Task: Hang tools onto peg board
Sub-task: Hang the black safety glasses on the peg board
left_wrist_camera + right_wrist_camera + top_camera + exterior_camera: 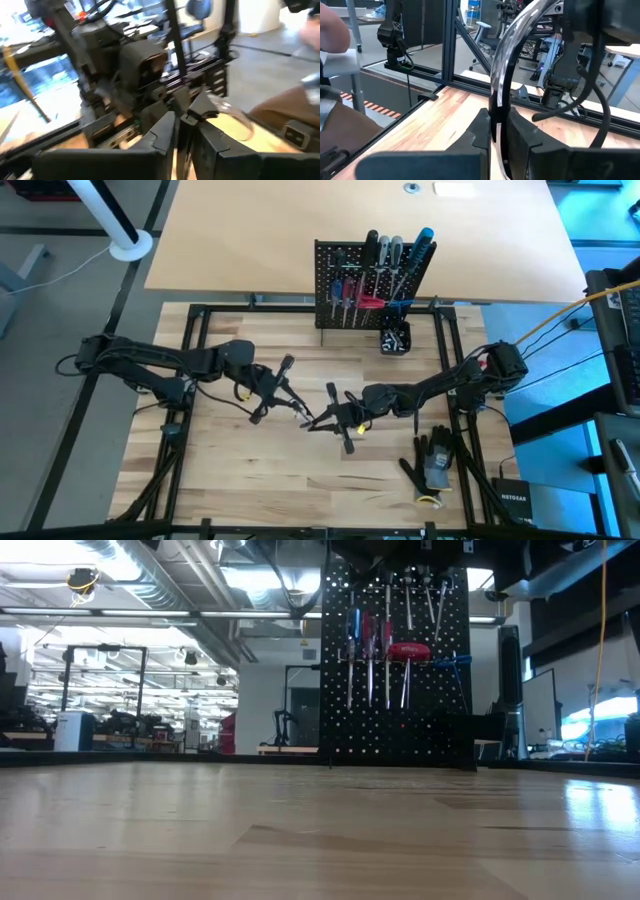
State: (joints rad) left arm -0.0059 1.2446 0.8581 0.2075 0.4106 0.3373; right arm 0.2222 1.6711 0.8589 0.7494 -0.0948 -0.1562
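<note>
Over the middle of the table my two grippers meet around one slim tool [306, 413] with a glossy grey, dark-edged body [502, 65]. My left gripper [298, 406] comes from the table's left and my right gripper [325, 420] from its right. Each has its fingers closed around the tool. The peg board [345, 280] stands upright at the table's far edge. Screwdrivers with red, blue and black handles [385, 640] hang on it. The low view shows neither gripper. My left gripper [184, 137] has a thin dark part of the tool [183, 122] between its two fingers, which come level from the table's left. A pale glossy part [227, 110] shows just beyond the fingertips. The tool is clear of the table. My right gripper [499, 137] pinches the tool's slim body [496, 117] between its two fingers, which come level from the table's right. The fingers lie across the tool, which runs on past them. It hangs clear of the table.
A small black cup [395, 340] with bits sits just in front of the peg board. Black gloves [432, 465] lie near the table's right front. A black frame rail [445, 350] borders the wooden top. A person's sleeve [332, 30] shows beyond the table.
</note>
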